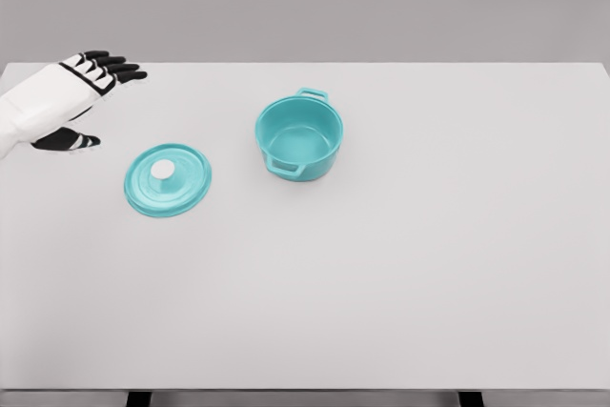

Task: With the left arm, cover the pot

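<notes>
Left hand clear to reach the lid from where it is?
Probably yes. The left hand is open, up and left of the lid, with only bare table between them. The pot sits off to the lid's right.

Open teal pot (299, 136) stands upright; its white-knobbed lid (168, 179) lies flat, apart, leftward.

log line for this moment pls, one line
left hand open, above table, holds nothing | lid flat on table, left of pot | pot uncovered | right arm not in view
</notes>
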You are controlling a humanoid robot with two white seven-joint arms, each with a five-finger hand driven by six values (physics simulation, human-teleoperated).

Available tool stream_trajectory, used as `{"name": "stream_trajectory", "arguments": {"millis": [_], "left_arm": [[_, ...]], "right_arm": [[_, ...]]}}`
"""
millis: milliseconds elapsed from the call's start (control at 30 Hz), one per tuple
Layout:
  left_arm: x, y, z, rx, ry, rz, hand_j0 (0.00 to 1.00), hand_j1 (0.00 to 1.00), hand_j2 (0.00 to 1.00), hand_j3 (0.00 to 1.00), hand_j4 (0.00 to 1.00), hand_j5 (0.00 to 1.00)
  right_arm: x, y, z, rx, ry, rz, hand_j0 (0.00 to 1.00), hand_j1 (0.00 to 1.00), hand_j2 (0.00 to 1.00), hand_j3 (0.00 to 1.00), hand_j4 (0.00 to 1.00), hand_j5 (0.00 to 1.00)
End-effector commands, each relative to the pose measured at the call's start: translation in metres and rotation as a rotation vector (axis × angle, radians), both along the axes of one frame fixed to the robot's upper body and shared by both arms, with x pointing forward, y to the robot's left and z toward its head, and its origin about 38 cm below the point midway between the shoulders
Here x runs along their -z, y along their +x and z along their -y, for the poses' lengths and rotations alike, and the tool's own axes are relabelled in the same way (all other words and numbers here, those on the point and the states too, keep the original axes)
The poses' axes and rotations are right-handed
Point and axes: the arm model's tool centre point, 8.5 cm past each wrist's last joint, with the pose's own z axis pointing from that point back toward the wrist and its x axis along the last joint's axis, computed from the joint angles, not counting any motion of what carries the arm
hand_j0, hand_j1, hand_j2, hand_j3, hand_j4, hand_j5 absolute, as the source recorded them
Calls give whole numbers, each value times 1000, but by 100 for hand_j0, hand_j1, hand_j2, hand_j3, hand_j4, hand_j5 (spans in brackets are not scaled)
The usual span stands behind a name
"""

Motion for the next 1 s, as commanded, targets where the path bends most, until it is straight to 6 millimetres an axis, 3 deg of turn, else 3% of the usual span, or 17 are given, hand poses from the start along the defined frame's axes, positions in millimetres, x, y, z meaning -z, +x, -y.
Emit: {"name": "stream_trajectory", "arguments": {"millis": [0,200,333,400,467,600,967], "left_arm": [[2,1,-3,-10,-7,-9,100,100,100,100,100,100],[2,7,-12,-34,-21,-19,100,100,100,100,100,100],[0,12,-24,-41,152,-197,100,100,100,100,100,100],[-8,16,-16,3,172,-210,100,100,100,100,100,100],[-16,15,-13,55,202,-244,86,86,86,86,86,86],[-21,17,1,108,233,-249,82,82,82,82,82,82],[4,9,33,201,205,-264,80,80,80,80,80,80]], "right_arm": [[0,0,0,0,0,0,100,100,100,100,100,100],[0,0,0,0,0,0,100,100,100,100,100,100],[0,0,0,1,0,0,100,100,100,100,100,100],[0,0,0,0,0,0,100,100,100,100,100,100],[0,0,0,0,0,0,100,100,100,100,100,100],[0,0,0,0,0,0,100,100,100,100,100,100],[0,0,0,1,0,0,100,100,100,100,100,100]]}}
